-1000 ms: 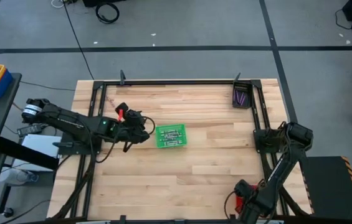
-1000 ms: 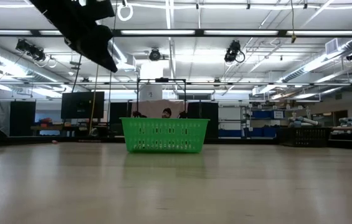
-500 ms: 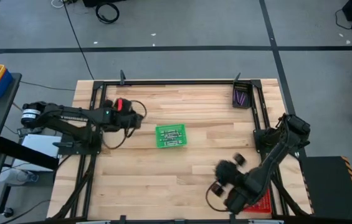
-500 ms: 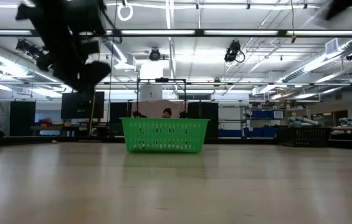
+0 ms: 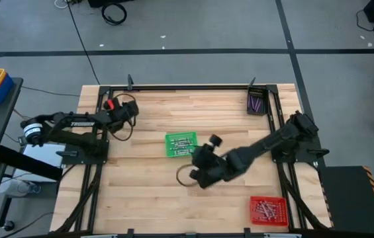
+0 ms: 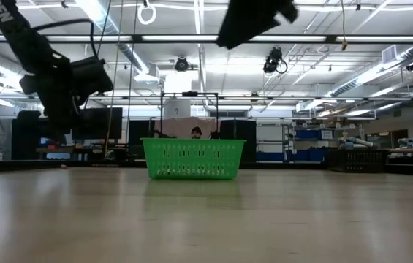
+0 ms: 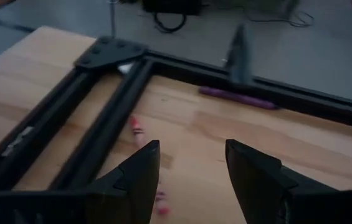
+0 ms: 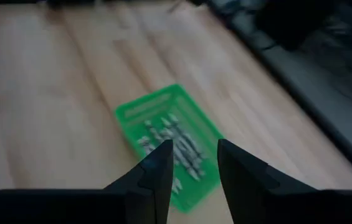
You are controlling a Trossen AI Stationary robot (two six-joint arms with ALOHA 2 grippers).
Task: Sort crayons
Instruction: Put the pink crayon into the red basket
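My left gripper (image 5: 122, 109) is open and empty over the table's far left corner; in its wrist view (image 7: 191, 168) a reddish-pink crayon lies on the wood below it, and a purple crayon (image 7: 238, 98) lies along the black frame. My right gripper (image 5: 198, 162) is open and empty just right of and nearer than the green tray (image 5: 181, 144). The right wrist view (image 8: 194, 165) looks down on that tray (image 8: 139, 112), which holds several pale crayons (image 8: 171, 142). The left arm (image 6: 52, 80) and the green tray (image 6: 193, 158) also show in the low view.
A red tray (image 5: 268, 210) with crayons sits at the near right corner. A dark tray (image 5: 256, 102) with purple crayons sits at the far right corner. A black frame (image 5: 187, 86) runs round the table, with a post (image 7: 240, 46) at the far left.
My left gripper has gone from beside the green tray toward the table's far left corner. My right arm has swung from the near right corner to the middle of the table beside the green tray, and the red tray now shows where it was.
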